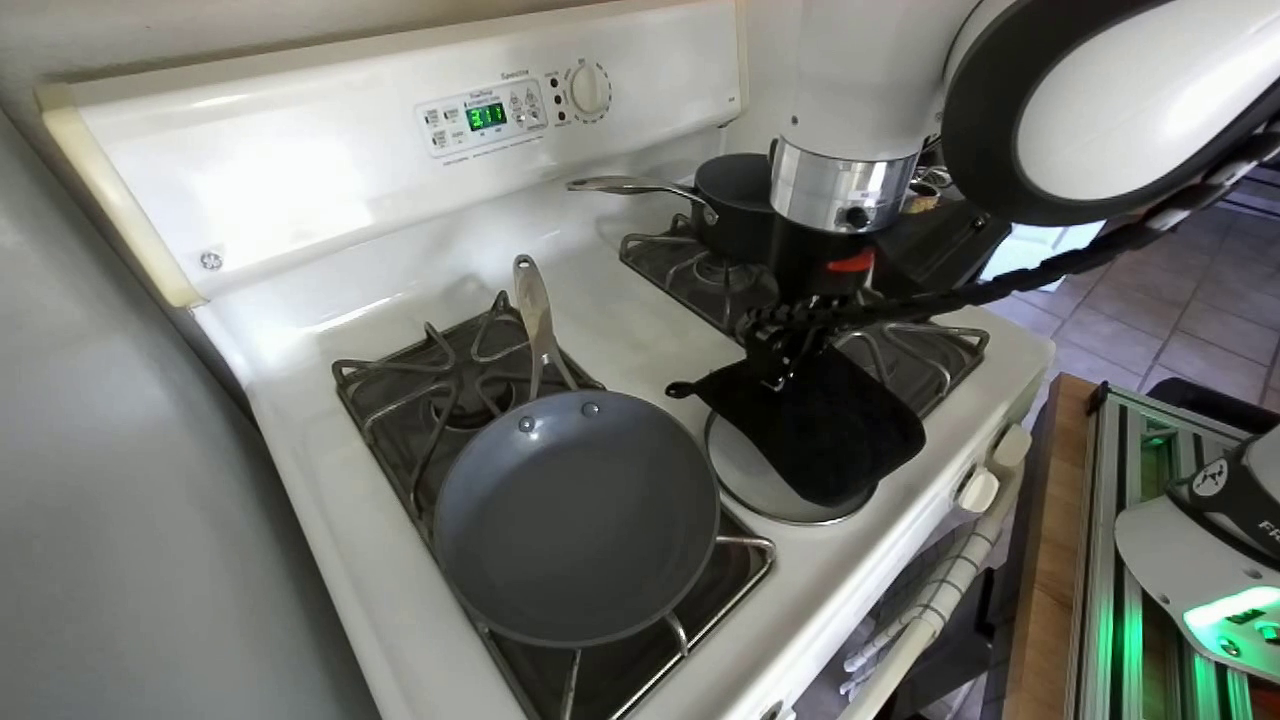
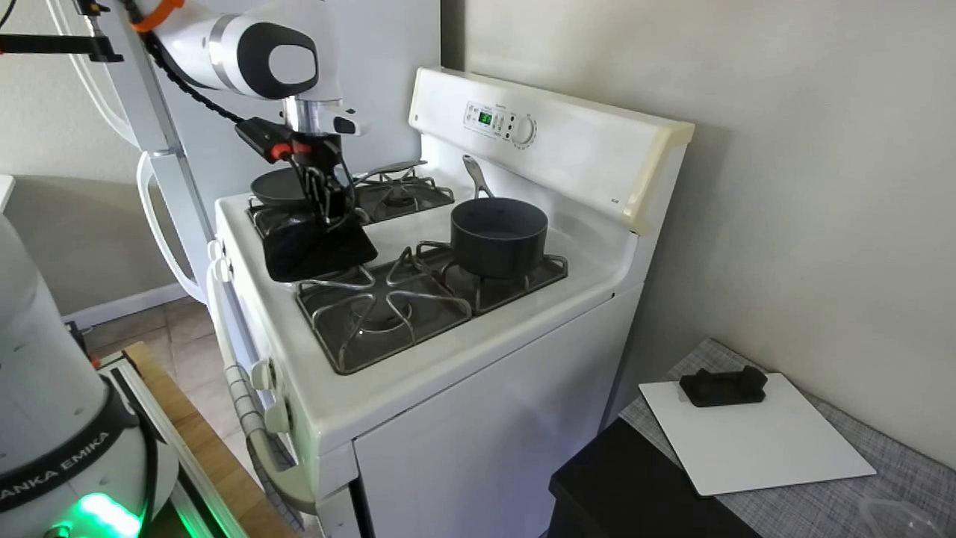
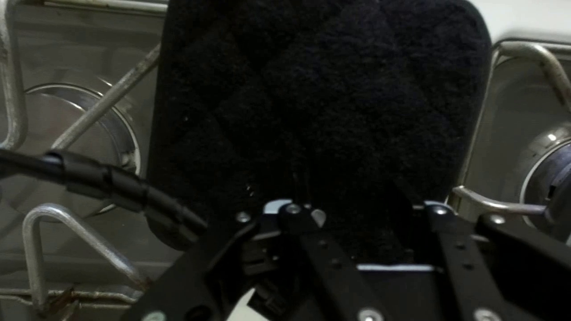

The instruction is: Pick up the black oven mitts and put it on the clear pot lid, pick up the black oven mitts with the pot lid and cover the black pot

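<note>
The black oven mitts, a flat square pad, show in both exterior views (image 1: 840, 435) (image 2: 310, 252) and fill much of the wrist view (image 3: 321, 98). They are over the clear pot lid (image 1: 742, 466), hiding most of it. The lid lies on the white stovetop between the burners. My gripper (image 1: 780, 376) points down at the mitts; it also shows in an exterior view (image 2: 334, 218). In the wrist view its fingers (image 3: 354, 196) stand apart with black cloth between; whether they squeeze it is too dark to tell. The black pot (image 1: 738, 212) (image 2: 497, 243) stands uncovered on the rear burner.
A large grey frying pan (image 1: 575, 525) sits on the opposite front burner, close to the lid. Metal grates (image 2: 388, 310) stand up around the burners. A control panel (image 1: 640, 70) backs the stove. A towel (image 1: 940, 590) hangs on the oven handle at the front.
</note>
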